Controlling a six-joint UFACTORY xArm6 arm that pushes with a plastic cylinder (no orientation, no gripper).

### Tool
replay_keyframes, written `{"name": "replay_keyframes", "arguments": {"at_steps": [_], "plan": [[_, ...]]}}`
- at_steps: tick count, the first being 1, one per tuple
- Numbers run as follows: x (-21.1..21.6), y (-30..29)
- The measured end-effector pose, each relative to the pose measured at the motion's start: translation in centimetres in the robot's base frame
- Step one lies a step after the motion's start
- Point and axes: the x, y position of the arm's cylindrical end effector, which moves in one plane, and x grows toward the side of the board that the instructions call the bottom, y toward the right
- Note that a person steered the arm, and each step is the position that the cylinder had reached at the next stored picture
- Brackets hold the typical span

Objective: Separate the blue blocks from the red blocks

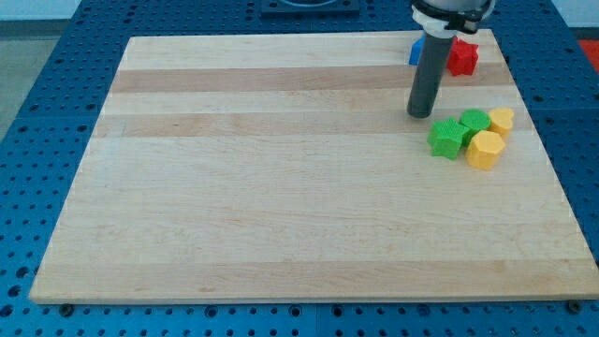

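So the surface here is a pale wooden board [281, 168] made of glued planks, with grain stripes running side to side and a slightly darker band near the view's top. It sits on a blue perforated table [56, 140], dotted with rows of holes, which frames the board on all sides. That's pretty much all of the room you get, apart from a bit of dark arm base at 12 o'clock.

All the action is crammed up around 1 to 2 o'clock on the board. My tip [420, 114] is planted on the wood there; it's a plain dark rod with no jaws at all, so there's nothing that could be apart or together.

From my tip, the blue block [415, 51] is at about 12 o'clock, mostly hidden behind the rod, so I can't make out its shape. The red block [462, 57] is at about 1 o'clock, near the board's top edge, just on the other side of the rod from the blue one. Can't tell if those two touch.

At 4 o'clock from my tip there's a tight cluster: green star-shaped block [446, 139], green block [474, 122], yellow block [503, 120] and yellow hexagonal block [486, 149], all bunched together.
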Motion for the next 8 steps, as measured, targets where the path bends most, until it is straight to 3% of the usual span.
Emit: {"name": "replay_keyframes", "arguments": {"at_steps": [7, 8], "plan": [[-1.9, 10.8], [-3.8, 11.6]]}}
